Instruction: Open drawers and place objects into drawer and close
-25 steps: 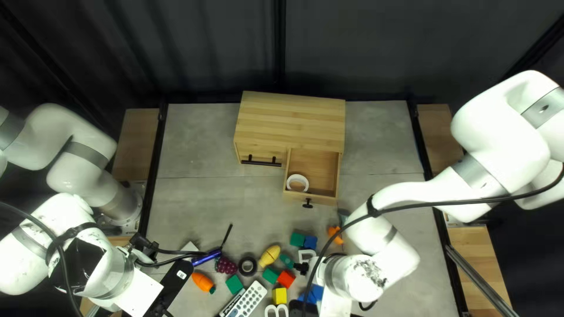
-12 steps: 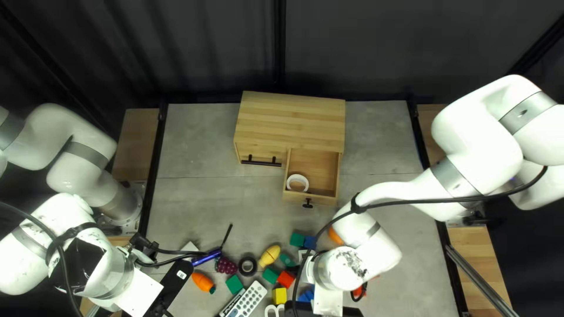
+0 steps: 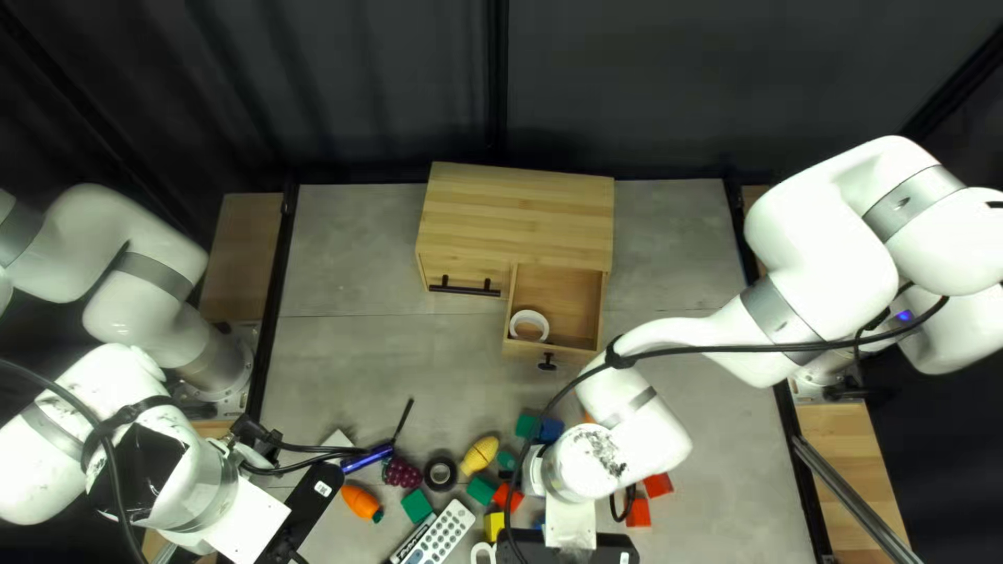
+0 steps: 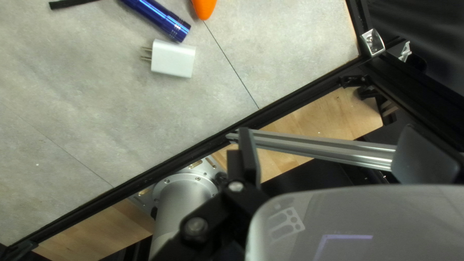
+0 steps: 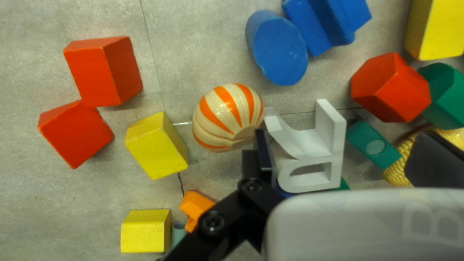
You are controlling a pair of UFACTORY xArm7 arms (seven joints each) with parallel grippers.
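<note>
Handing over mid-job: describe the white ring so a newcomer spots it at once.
Find the wooden cabinet, then its open drawer. The white ring lies in that drawer's near left corner; the similar black ring lies out on the table.

White plug adapter (image 4: 173,59) just beside blue flashlight (image 4: 159,18); orange object (image 4: 204,7) near flashlight; black rail (image 4: 193,153) along tabletop (image 4: 96,121).
</note>
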